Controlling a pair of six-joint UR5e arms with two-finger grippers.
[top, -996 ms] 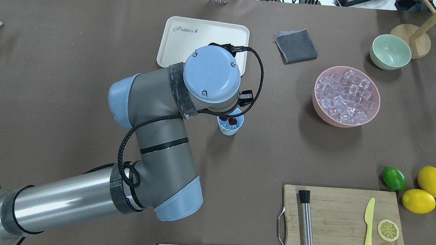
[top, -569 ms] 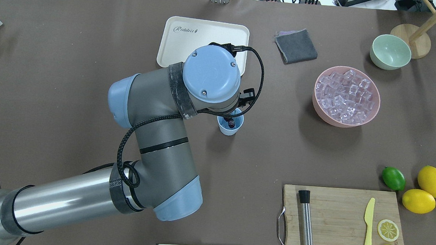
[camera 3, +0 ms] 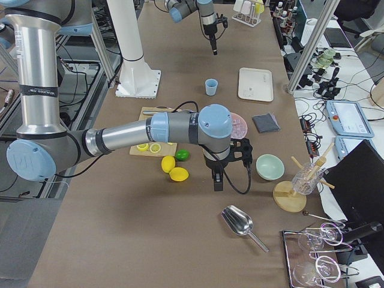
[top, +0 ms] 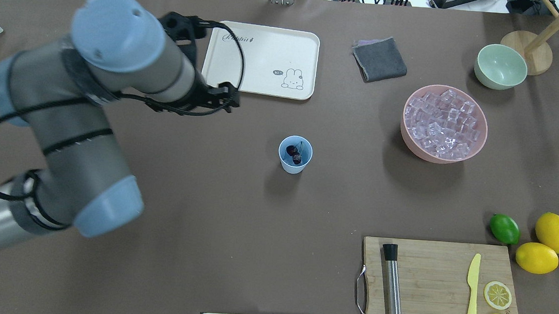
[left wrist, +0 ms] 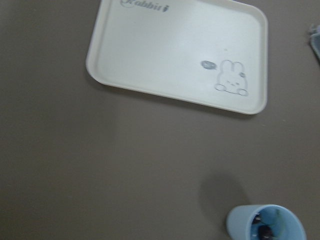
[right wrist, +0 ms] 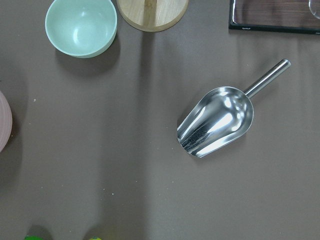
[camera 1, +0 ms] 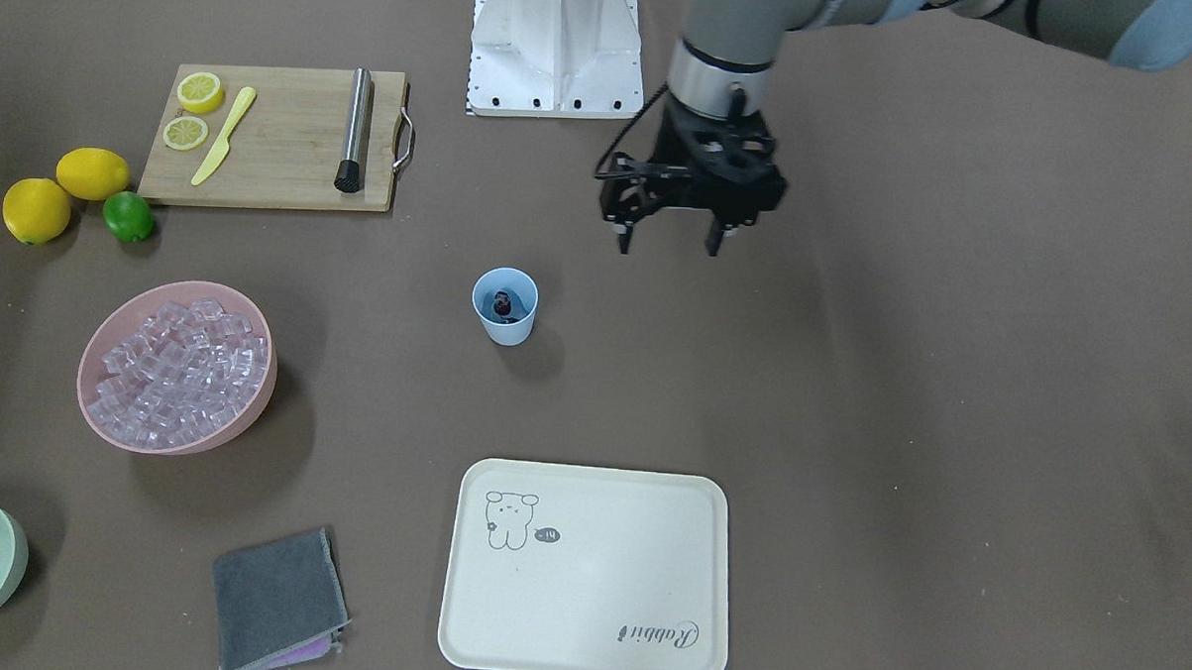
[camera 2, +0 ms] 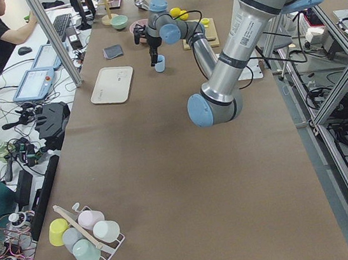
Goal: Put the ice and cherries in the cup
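Cherries [top: 294,153] lie inside the cup [top: 292,168] mid-table; ice [top: 444,122] fills the pink bowl [top: 432,158]. The left gripper [camera 1: 667,246] hangs well apart from the cup, fingers spread and empty. Whether the right gripper [camera 3: 217,180] is spread or closed, I cannot tell

Brown tabletop [top: 216,231] is largely bare. A light-blue cup [top: 292,168] is stood near the middle. A cream tray [top: 261,54] and folded grey cloth [top: 380,60] are laid toward the far edge. A pink bowl [top: 418,152], pale green bowl [top: 501,67] and wooden stand base [top: 538,60] are placed toward the far right corner. A cutting board [top: 432,283] is set at the robot-side edge, with a lime [top: 504,228] and two lemons [top: 554,232] just beside it. A metal scoop [right wrist: 216,121] is laid near the right end.
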